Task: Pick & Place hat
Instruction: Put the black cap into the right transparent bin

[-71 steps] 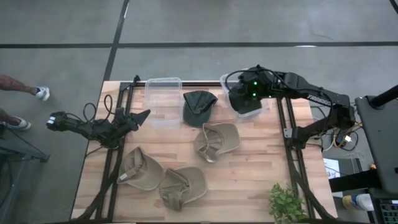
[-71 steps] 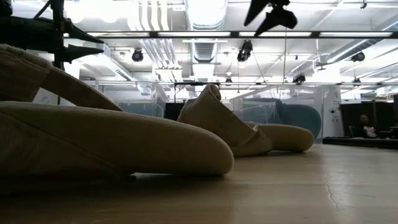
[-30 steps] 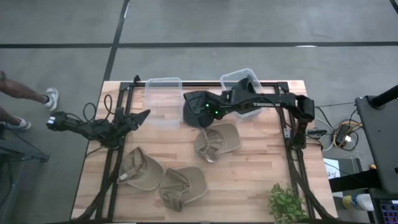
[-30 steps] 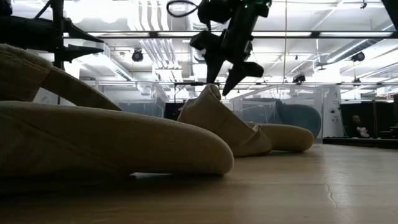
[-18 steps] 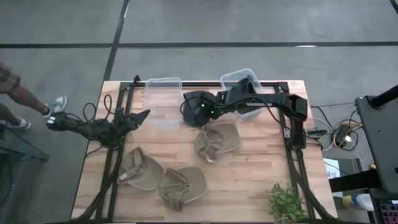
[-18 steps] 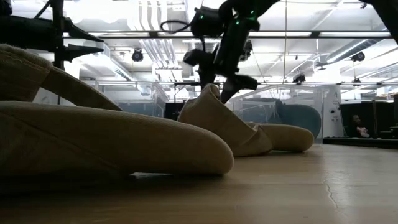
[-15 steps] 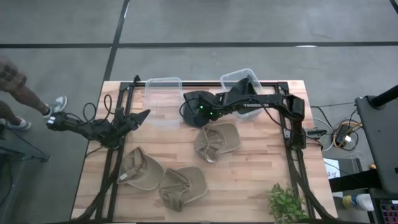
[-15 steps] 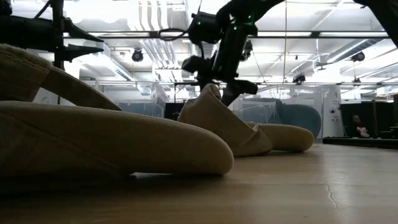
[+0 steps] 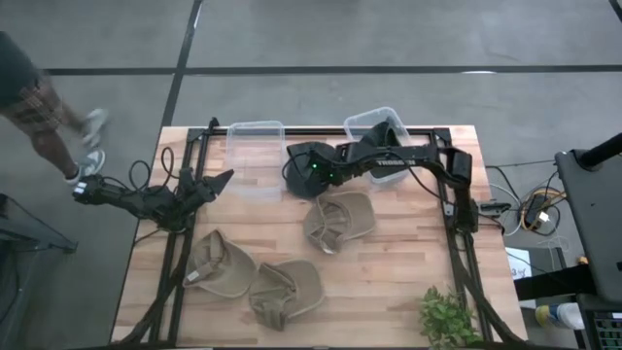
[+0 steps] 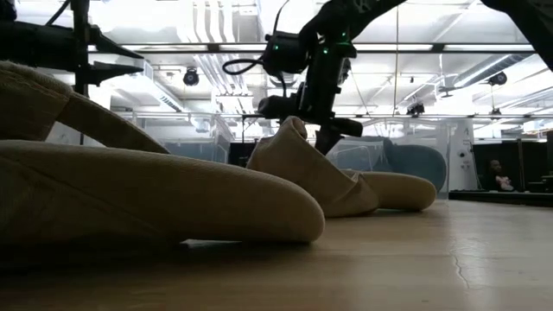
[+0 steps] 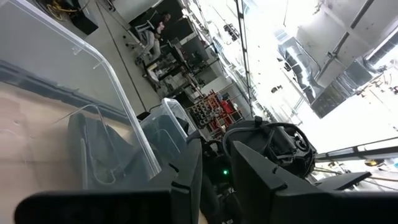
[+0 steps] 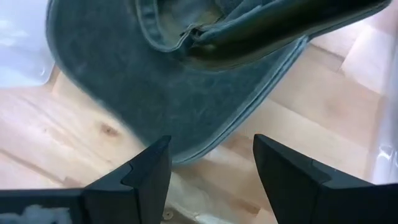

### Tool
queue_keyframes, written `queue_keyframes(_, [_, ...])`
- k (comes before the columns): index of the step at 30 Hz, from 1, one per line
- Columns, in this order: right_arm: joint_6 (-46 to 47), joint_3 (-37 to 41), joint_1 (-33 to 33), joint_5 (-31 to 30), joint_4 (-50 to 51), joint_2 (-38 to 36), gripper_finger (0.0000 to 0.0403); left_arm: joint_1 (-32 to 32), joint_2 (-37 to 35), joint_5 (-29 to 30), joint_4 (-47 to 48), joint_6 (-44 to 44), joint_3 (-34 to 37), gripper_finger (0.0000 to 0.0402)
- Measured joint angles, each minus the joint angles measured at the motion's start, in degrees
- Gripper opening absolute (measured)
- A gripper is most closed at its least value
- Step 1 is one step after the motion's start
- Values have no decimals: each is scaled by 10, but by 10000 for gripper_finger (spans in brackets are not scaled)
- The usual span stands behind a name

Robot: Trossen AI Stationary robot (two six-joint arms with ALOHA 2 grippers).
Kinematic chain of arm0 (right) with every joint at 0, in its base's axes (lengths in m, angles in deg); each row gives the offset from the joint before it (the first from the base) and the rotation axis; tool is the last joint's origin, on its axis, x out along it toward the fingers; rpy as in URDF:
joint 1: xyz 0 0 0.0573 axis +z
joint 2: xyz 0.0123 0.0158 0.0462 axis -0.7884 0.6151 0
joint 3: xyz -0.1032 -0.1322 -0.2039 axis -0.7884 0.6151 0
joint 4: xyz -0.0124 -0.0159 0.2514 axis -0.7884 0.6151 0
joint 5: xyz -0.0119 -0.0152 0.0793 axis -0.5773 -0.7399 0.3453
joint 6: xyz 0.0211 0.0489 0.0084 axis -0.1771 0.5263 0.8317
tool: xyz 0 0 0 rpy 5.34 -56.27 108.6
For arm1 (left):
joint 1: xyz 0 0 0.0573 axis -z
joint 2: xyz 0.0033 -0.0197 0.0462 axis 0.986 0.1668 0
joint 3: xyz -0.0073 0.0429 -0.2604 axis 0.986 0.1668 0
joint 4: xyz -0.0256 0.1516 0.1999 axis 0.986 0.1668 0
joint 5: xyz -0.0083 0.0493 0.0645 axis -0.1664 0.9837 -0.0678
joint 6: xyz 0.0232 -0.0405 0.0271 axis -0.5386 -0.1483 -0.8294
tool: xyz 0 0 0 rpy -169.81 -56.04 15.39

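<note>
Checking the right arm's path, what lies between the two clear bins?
In the high view, the dark green hat lies there, with the right claw over it.

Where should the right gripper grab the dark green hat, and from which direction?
Take the dark green hat by its brim edge, coming straight down from above. It lies flat on the table, and the right gripper, fingers open, hangs over that curved rim.
</note>
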Motion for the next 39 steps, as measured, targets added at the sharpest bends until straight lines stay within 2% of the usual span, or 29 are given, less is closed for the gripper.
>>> queue_keyframes(12, [-2,4,-29,16,-20,-1,219,0,0,1,0,0,0,80])
queue_keyframes(30, [-11,31,-33,35,-45,1,219,0,0,14,-1,-1,0,80])
queue_keyframes(39, [-8,53,-40,55,-127,2,219,0,0,14,-3,-1,0,80])
